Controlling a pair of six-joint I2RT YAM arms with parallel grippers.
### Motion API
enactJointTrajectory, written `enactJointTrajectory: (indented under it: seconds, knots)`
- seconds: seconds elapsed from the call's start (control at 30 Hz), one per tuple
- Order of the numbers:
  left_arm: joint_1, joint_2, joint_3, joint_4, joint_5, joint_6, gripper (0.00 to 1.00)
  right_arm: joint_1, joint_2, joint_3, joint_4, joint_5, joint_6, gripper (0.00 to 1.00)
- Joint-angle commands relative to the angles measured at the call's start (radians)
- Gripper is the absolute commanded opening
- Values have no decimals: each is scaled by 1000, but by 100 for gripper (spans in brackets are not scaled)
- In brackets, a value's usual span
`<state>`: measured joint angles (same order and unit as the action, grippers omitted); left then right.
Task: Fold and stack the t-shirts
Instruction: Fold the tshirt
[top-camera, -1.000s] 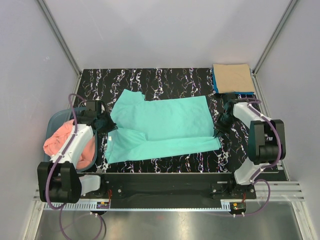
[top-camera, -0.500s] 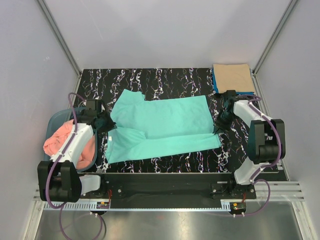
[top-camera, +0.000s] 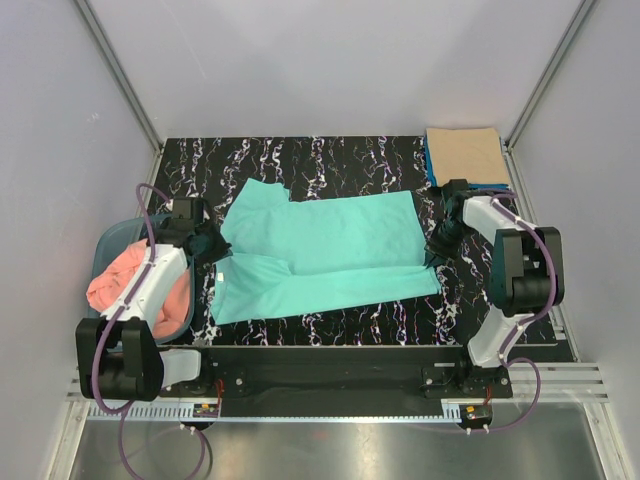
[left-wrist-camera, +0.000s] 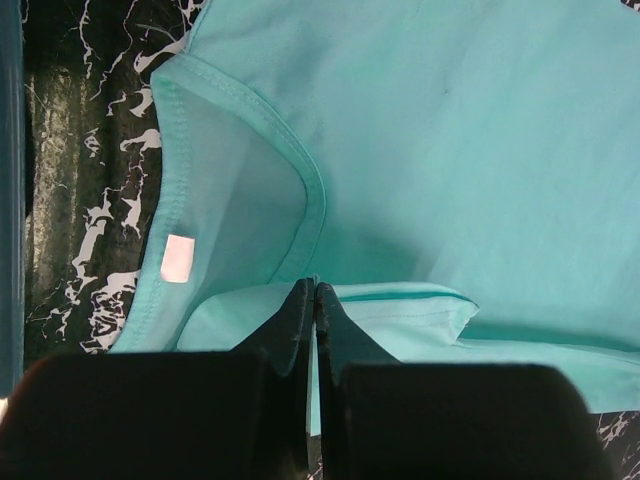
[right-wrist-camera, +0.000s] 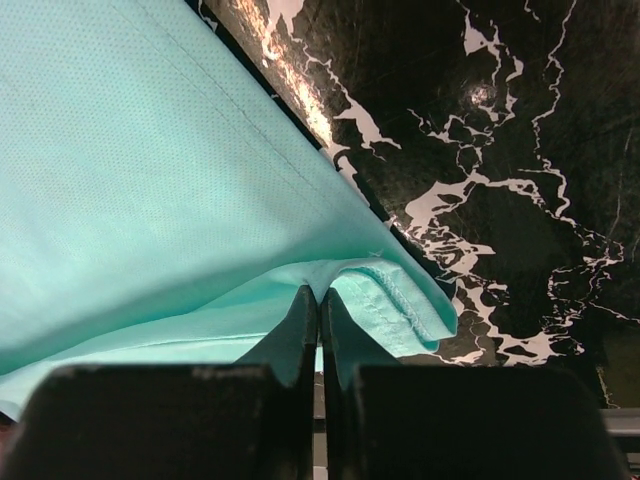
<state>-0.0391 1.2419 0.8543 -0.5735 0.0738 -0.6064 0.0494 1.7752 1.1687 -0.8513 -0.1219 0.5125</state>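
A turquoise-green t-shirt (top-camera: 325, 255) lies spread across the black marbled table (top-camera: 330, 160). My left gripper (top-camera: 215, 250) is shut on the shirt's left side just below the collar; the left wrist view shows the collar (left-wrist-camera: 300, 170) and a pinched fold (left-wrist-camera: 400, 300). My right gripper (top-camera: 436, 250) is shut on the shirt's right hem corner (right-wrist-camera: 400, 295), lifted a little off the table. A folded tan-beige t-shirt (top-camera: 466, 155) lies on a blue one (top-camera: 432, 172) at the back right. A salmon pink t-shirt (top-camera: 135, 285) is bunched in the basket.
The blue-grey plastic basket (top-camera: 108, 240) stands at the left table edge beside my left arm. White walls enclose the table on three sides. The arm bases and a black rail (top-camera: 330, 370) run along the near edge.
Both grippers have barely moved, and the shirt lies almost as before. The right hem corner is about where it was.
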Motion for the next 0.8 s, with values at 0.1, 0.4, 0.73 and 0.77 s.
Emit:
enactJointTrajectory:
  seconds: [0.1, 0.4, 0.73, 0.77]
  knots:
    - [-2, 14, 15, 44, -22, 8, 0, -2, 13, 32, 20, -10, -5, 0]
    - [-2, 28, 23, 24, -52, 10, 0, -2, 30, 48, 27, -12, 0, 0]
    - [-2, 22, 22, 17, -72, 7, 0, -2, 52, 63, 31, -16, 0, 1]
    - [-2, 21, 20, 18, -71, 7, 0, -2, 53, 63, 29, -18, 1, 1]
